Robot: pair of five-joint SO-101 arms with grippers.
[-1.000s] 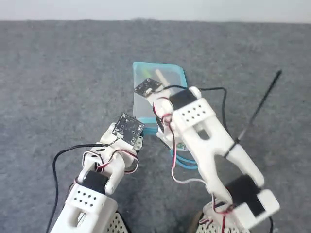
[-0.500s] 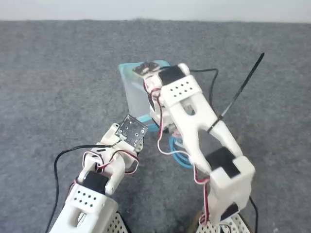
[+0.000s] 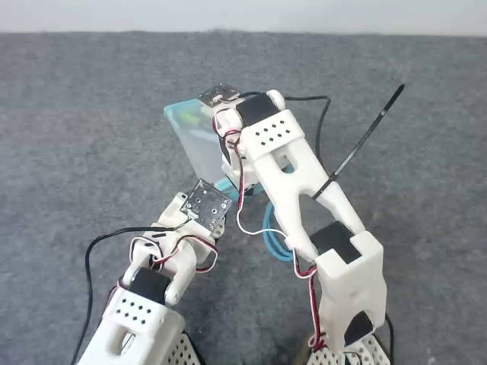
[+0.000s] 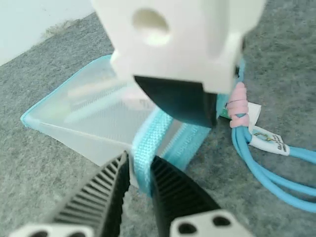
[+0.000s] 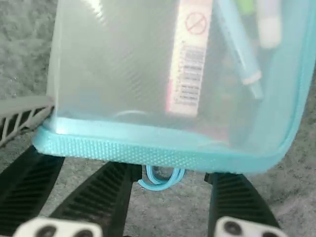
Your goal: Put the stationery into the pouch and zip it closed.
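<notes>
left claw [image 4: 139, 180] first: its two black ridged fingers [image 4: 106, 195] are squeezed in tight on the turquoise zip edge [image 4: 145, 143] of the pouch [image 4: 89, 113], with the strip pinched right between them at the pouch's near corner. just beyond that grip the white and black body of the right arm [image 4: 173, 39] hangs over the pouch.

over to the right claw [image 5: 172, 183]: it is parted, one dark finger on each side of the looped blue cord that lies on the table beyond the zip edge. the loop shows through the gap, close to one finger in the view and clear of the other. neither finger touches it.

the pouch is translucent with turquoise trim, and there is stationery inside: a teal pen [image 5: 237, 44], a pale stick, and something with a barcode label [image 5: 190, 64].

from the high view the pouch [image 3: 199, 141] sits on the grey felt table [image 3: 91, 114], partly under the right arm [image 3: 297, 182], which stretches out over it. a black zip tie [image 3: 369, 133] juts off that arm. the left arm [image 3: 163, 274] comes in low to the pouch's near corner.

beside the pouch a blue cord [image 4: 266, 163] loops across the table, with a pink band [image 4: 238, 101] around it and a white tag [image 4: 266, 140] on it.
</notes>
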